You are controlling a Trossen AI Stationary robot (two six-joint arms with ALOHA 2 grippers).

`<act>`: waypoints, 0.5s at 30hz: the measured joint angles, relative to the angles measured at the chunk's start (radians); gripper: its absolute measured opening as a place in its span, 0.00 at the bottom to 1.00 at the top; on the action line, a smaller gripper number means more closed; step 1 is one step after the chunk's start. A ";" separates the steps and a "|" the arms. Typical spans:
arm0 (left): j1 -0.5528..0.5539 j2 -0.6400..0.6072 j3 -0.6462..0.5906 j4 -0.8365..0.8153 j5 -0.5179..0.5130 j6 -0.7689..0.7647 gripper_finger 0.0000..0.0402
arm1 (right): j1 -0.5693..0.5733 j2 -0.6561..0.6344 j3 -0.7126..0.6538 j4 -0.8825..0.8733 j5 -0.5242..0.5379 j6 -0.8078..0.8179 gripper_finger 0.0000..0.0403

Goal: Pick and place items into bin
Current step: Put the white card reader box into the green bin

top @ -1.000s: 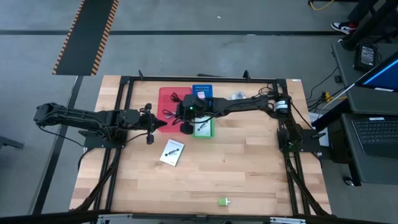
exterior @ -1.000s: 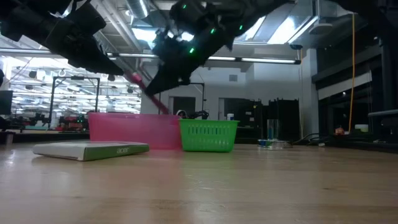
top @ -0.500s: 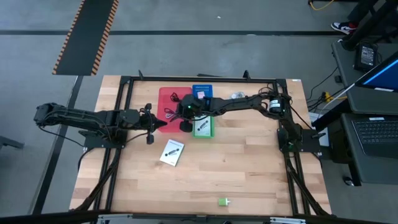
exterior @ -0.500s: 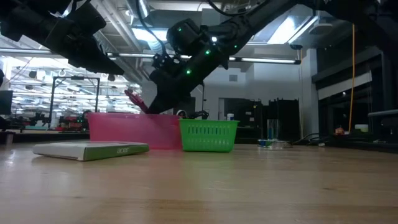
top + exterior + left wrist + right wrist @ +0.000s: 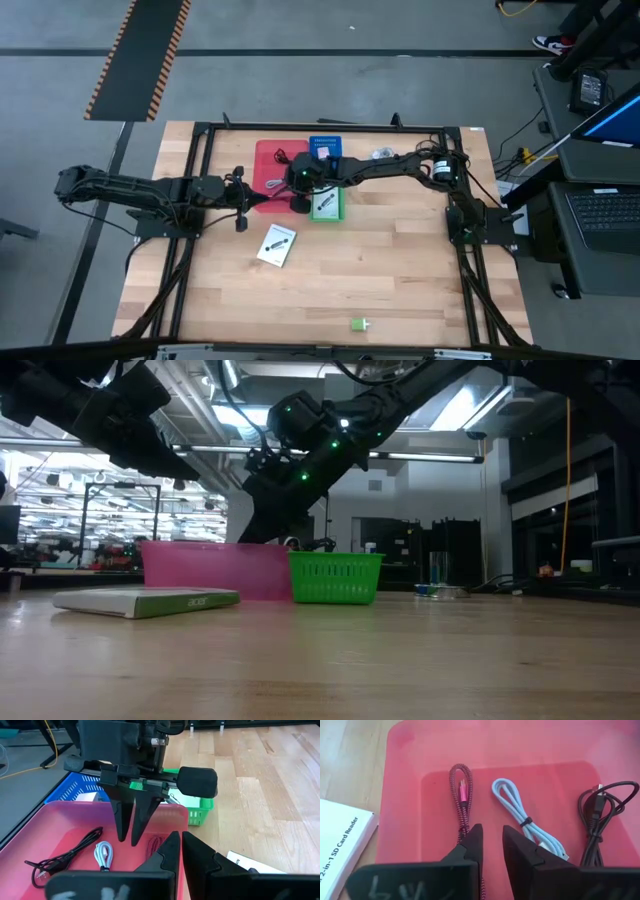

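Braided dark red cable [image 5: 462,795] lies looped in glossy pink bin [image 5: 410,795].

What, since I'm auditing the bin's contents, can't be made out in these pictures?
Low view: pink plastic bin's contents, hidden by its wall.
Right wrist view: dark red braided cable's near end, behind the open right gripper.
High view: small green block, too small to identify.

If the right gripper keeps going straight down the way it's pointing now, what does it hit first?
Probably the floor of the pink bin. The right gripper points down into it, fingers slightly apart, in the gap between the dark red cable and the light blue cable. Depth is unclear, so it might graze the red one.
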 joint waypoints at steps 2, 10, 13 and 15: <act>0.000 0.000 0.000 0.000 0.000 0.000 0.04 | 0.000 -0.006 0.000 -0.006 0.000 0.000 0.14; 0.000 0.000 0.000 0.001 0.000 -0.012 0.04 | 0.037 -0.039 0.076 -0.123 -0.008 -0.026 0.05; 0.000 0.000 0.000 0.000 0.000 -0.019 0.04 | 0.073 -0.074 0.077 -0.120 -0.010 -0.053 0.01; 0.000 0.000 0.000 0.000 0.000 -0.015 0.04 | 0.096 -0.105 0.079 -0.119 -0.011 -0.055 0.02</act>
